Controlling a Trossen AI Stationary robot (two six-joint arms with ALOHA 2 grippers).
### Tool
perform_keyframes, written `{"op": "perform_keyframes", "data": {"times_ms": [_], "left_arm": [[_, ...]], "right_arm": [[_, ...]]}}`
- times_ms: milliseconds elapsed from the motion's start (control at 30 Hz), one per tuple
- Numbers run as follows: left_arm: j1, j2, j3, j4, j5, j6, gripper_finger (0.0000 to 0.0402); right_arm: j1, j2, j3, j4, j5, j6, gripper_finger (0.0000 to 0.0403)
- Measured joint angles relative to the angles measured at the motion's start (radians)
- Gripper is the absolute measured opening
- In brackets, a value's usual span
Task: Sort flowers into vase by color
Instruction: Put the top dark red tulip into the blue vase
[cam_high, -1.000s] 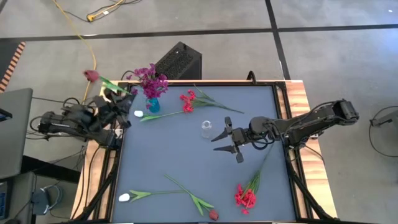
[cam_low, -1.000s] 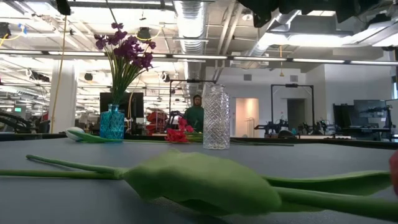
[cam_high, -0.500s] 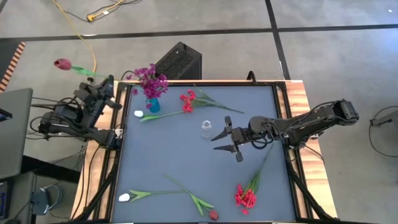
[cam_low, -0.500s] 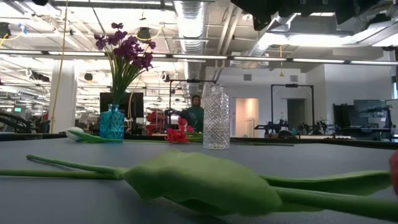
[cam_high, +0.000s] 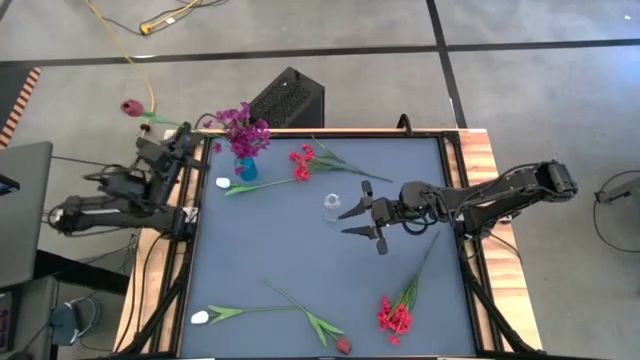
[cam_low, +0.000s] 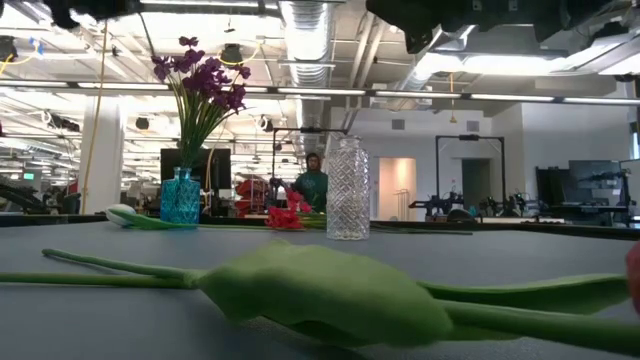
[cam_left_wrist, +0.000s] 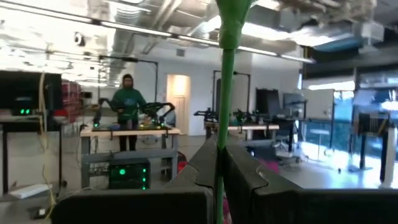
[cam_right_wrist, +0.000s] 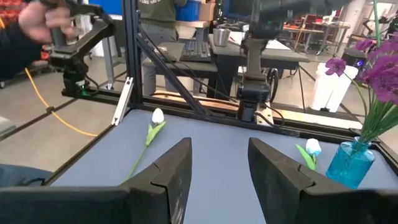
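My left gripper (cam_high: 181, 139) stands at the table's far left corner, shut on a red tulip (cam_high: 130, 106) whose bloom hangs out beyond the table's edge. In the left wrist view only its green stem (cam_left_wrist: 228, 56) shows. A blue vase (cam_high: 245, 169) holds purple flowers (cam_high: 241, 127). A clear glass vase (cam_high: 331, 208) stands mid-table, and my right gripper (cam_high: 357, 216) hovers open just to its right. A red flower (cam_high: 301, 163), two white tulips (cam_high: 222, 183) (cam_high: 201, 317), a red cluster (cam_high: 394, 318) and a red bloom (cam_high: 343, 346) lie flat on the table. My left gripper pinches the red tulip's green stem (cam_left_wrist: 218, 163) between its two fingers, low on the stem. The stem rises from between the fingers and runs out toward the bloom. The flower is lifted clear of the table, slanting away over the far left corner.
A black box (cam_high: 288, 97) sits beyond the table's far edge. A large green leaf (cam_low: 330, 290) lies close in front of the low camera. A person's hand (cam_right_wrist: 43, 22) shows beyond the table in the right wrist view. Bare mat (cam_high: 290, 250) spreads between the flowers.
My left gripper has turned at the far left corner, still shut on the red tulip. The bloom swung out to the left, away from the table, then came partway back toward the blue vase.
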Motion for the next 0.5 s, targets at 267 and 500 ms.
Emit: {"op": "perform_keyframes", "data": {"times_ms": [267,500], "left_arm": [[0.242,0.027,0.034,-0.196,0.114,-0.145,0.0],[0.515,0.044,0.074,-0.536,0.402,-0.405,0.0]], "right_arm": [[0.002,0.0,0.0,-0.006,0.0,0.027,0.0182],[-0.013,0.0,0.001,0.017,0.0,0.028,0.0182]]}}
